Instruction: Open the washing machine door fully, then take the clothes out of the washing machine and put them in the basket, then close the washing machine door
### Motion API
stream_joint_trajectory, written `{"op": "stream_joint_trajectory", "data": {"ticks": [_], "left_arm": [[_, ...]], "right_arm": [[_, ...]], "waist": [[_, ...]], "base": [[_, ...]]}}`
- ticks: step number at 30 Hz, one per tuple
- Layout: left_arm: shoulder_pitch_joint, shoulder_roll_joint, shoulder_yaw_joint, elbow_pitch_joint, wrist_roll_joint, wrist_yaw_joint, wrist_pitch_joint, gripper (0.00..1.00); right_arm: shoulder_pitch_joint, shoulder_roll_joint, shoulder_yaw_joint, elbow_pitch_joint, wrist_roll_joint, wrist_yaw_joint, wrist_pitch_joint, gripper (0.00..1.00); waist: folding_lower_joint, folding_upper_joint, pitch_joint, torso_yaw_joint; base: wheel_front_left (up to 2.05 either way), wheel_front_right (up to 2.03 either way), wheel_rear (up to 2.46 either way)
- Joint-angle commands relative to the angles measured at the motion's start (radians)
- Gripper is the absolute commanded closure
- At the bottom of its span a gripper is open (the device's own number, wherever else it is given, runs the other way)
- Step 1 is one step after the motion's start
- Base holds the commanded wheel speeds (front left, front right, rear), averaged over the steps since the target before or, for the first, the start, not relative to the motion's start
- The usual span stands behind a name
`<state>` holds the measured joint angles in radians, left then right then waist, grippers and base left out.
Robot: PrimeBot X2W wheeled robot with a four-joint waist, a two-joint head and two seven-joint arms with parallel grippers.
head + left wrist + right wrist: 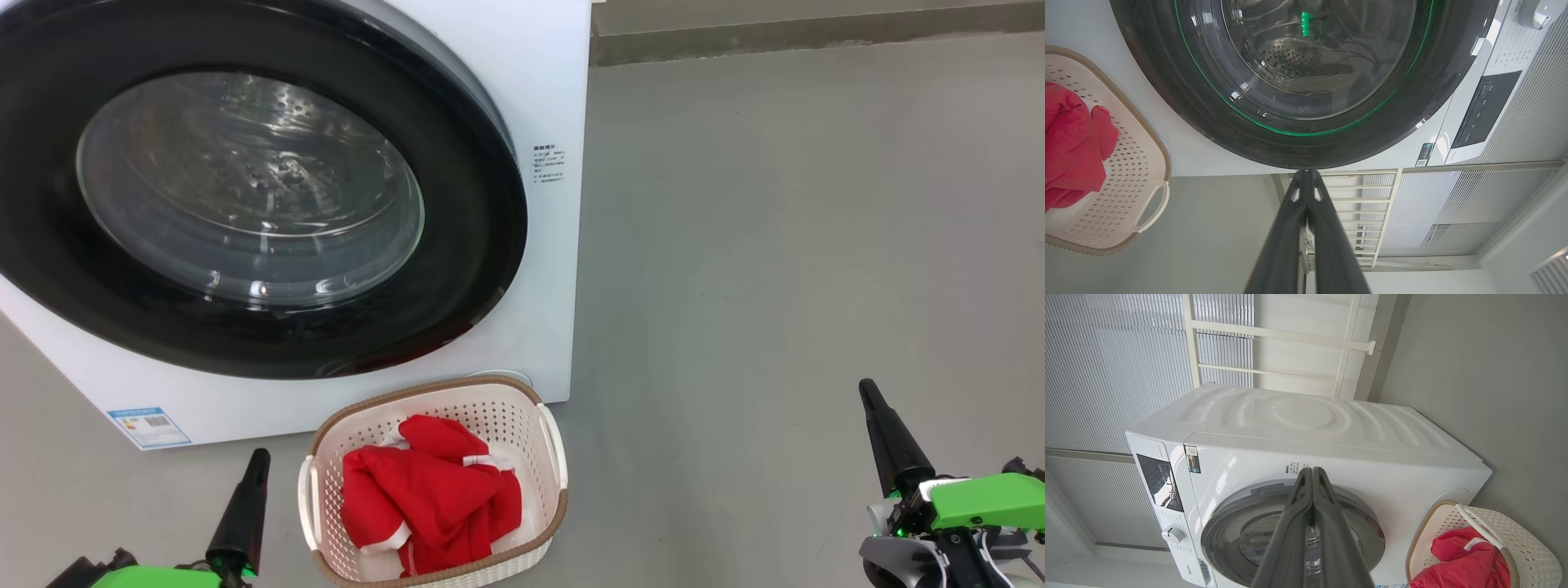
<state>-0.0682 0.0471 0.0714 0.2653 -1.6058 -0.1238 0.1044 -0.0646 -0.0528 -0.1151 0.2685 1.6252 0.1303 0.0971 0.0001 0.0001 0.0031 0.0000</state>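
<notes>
The washing machine (539, 90) stands white at the upper left of the head view, and its door (457, 269) lies flat against the front, closed, with a wide black rim and clear glass. The red clothes (429, 494) lie in the cream basket (522, 408) on the floor just in front of the machine. My left gripper (260, 457) is shut and empty, low at the left of the basket. My right gripper (867, 390) is shut and empty, far right over bare floor. In the left wrist view the door (1167, 81) is close ahead, the basket (1147, 171) and clothes (1073, 143) at the left.
Grey floor (775, 245) spreads to the right of the machine, ending at a low wall base (816, 37) at the back. In the right wrist view the whole washing machine (1310, 428) shows with its control panel (1159, 482), and railings (1274, 335) behind it.
</notes>
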Motion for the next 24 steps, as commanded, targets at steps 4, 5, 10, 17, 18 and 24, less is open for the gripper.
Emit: {"op": "stream_joint_trajectory", "data": {"ticks": [4,5,10,17,18,24], "left_arm": [[-0.039,0.008,0.037,-0.02,-0.007,-0.007,0.005,1.0],[-0.039,0.008,0.037,-0.02,-0.007,-0.007,0.005,1.0],[-0.039,0.007,0.038,-0.02,-0.007,-0.007,0.005,1.0],[-0.039,0.007,0.038,-0.02,-0.006,-0.007,0.006,1.0],[-0.039,0.007,0.038,-0.02,-0.006,-0.007,0.006,1.0],[-0.039,0.006,0.039,-0.02,-0.006,-0.007,0.006,1.0]], "right_arm": [[-0.042,-0.008,0.016,-0.025,-0.005,0.0,0.005,1.0],[-0.042,-0.008,0.015,-0.025,-0.005,0.0,0.005,1.0],[-0.042,-0.007,0.014,-0.024,-0.006,0.0,0.006,1.0],[-0.042,-0.006,0.013,-0.024,-0.007,0.0,0.007,1.0],[-0.042,-0.006,0.013,-0.024,-0.007,0.0,0.007,1.0],[-0.042,-0.005,0.012,-0.024,-0.008,0.0,0.008,1.0]], "waist": [[-0.0001,-0.0001,0.0,0.0],[-0.0001,-0.0001,0.0,0.0],[-0.0001,-0.0001,0.0,0.0],[-0.0001,-0.0001,0.0,0.0],[-0.0001,-0.0001,0.0,0.0],[-0.0001,-0.0001,0.0,0.0]], "base": [[0.0,0.0,0.0],[0.0,0.0,0.0],[0.0,0.0,0.0],[0.0,0.0,0.0],[0.0,0.0,0.0],[0.0,0.0,0.0]]}}
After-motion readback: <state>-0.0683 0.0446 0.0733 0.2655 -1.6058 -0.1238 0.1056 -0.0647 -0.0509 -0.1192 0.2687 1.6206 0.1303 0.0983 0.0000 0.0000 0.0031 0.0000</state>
